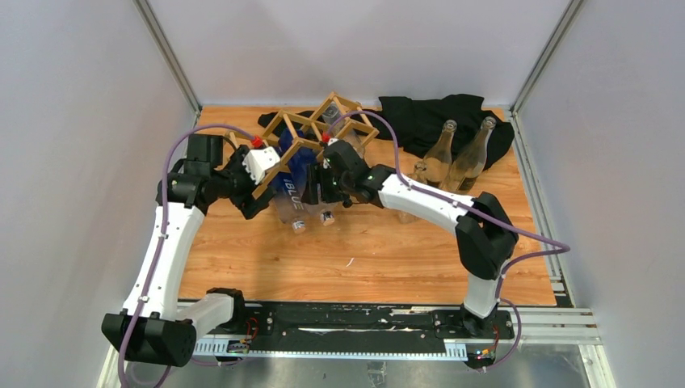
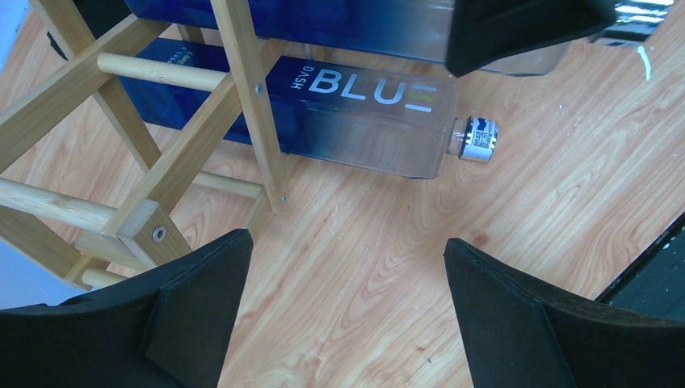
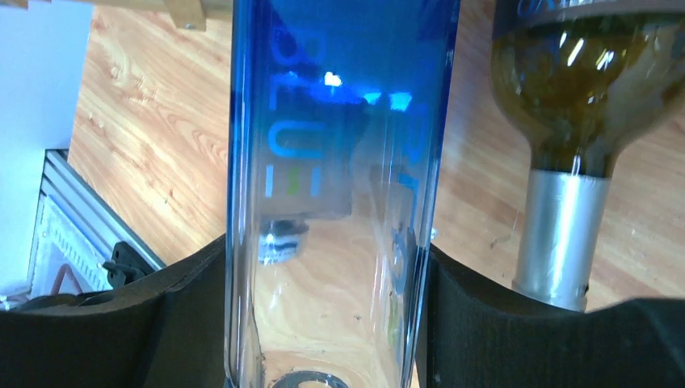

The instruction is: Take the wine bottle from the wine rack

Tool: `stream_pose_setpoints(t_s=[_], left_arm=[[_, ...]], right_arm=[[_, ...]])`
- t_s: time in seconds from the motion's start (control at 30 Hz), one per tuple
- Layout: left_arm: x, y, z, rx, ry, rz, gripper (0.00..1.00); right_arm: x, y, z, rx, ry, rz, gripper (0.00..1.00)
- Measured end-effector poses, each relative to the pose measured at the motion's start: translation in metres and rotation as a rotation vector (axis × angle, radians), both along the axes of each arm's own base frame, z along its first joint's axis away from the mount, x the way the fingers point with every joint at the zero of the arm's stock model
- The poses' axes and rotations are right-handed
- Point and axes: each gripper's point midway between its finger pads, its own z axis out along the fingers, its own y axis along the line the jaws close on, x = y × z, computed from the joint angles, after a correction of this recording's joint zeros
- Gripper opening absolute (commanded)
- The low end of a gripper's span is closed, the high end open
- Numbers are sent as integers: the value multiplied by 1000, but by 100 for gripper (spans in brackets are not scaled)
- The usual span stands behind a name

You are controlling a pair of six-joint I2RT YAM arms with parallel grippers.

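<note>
The tan wooden wine rack [image 1: 311, 129] stands at the back of the table, and its sticks fill the left of the left wrist view [image 2: 161, 162]. Two blue glass wine bottles stick out of its lower cells toward me. My right gripper [image 1: 325, 187] [image 3: 327, 250] is shut on one blue bottle [image 3: 339, 121], with both pads against its sides. The other blue bottle [image 2: 363, 113] [image 1: 291, 198], lettered BLUE, lies low by the table with its cap [image 2: 476, 137] pointing out. My left gripper [image 1: 258, 194] [image 2: 347, 250] is open over bare wood beside the rack.
An olive wine bottle [image 3: 582, 89] with a silver foil neck lies right beside the held one. Clear empty bottles [image 1: 440, 153] stand upright at the back right in front of a black cloth [image 1: 440, 117]. White walls enclose the wooden table [image 1: 363, 259].
</note>
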Motion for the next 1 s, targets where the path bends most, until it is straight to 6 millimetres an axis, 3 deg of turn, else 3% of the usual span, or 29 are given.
stream_pose_setpoints(t_s=[0.43,1.0], left_arm=[[-5,-6,0,9,-41,-89,99],[-10,-21,12,33,-168,-279,100]], right_arm=[[-59,-34,12,65,23,14,0],[-97,-70,46,127,67,5,0]])
